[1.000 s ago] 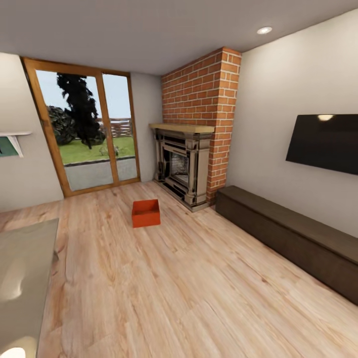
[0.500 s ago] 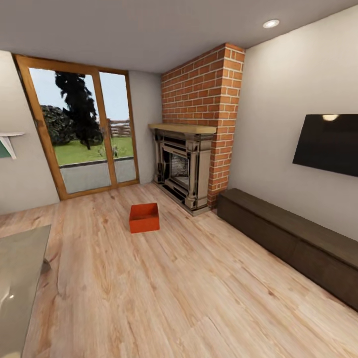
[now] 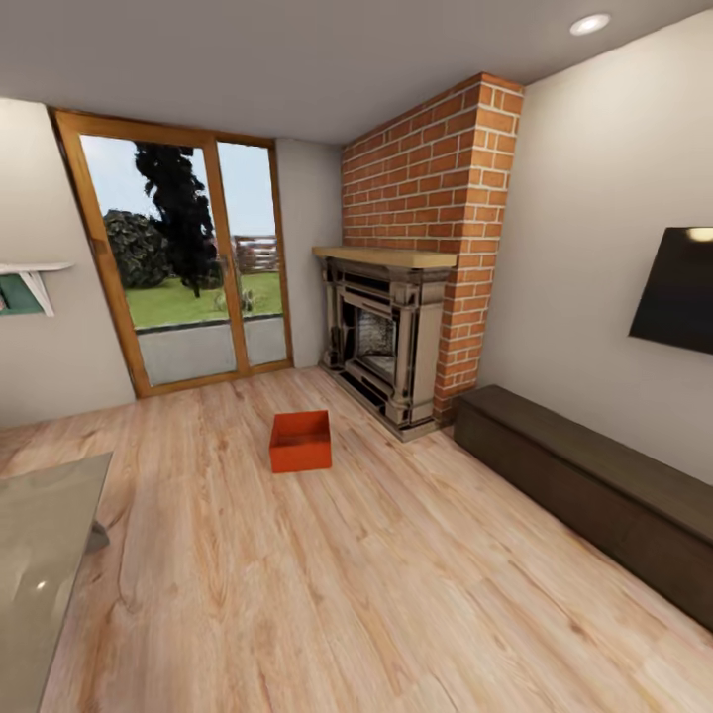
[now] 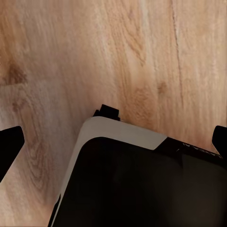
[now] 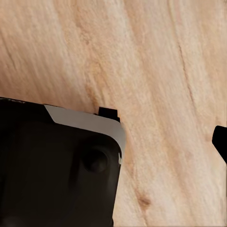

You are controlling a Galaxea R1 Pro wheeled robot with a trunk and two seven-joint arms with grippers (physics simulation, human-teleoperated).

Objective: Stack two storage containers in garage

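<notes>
- We see one storage container [image 3: 300,442] on the light plank floor [image 3: 327,584] of the living room, in the open stretch between the glass doors [image 3: 188,267] and the brick fireplace [image 3: 391,337]. Its open top faces up and nothing touches it, so it looks free to be picked up from either side.
- We judge the task barely begun: this container sits on wood planks, not on garage concrete, and we cannot say where the second container is.
- Our left gripper [image 4: 113,142] points down at bare planks; its dark fingertips [image 4: 9,144] stand at opposite edges of the left wrist view with nothing between them, so those jaws are spread wide and carry nothing.
- Of our right gripper [image 5: 220,142] a single dark tip shows at the edge of the right wrist view, over bare floor. We cannot tell how its jaws stand.
- The container lies well ahead of both sets of jaws, out of reach; we judge the arms hang low for travel and the base must close in first.
- A shiny-topped coffee table stands on our left.
</notes>
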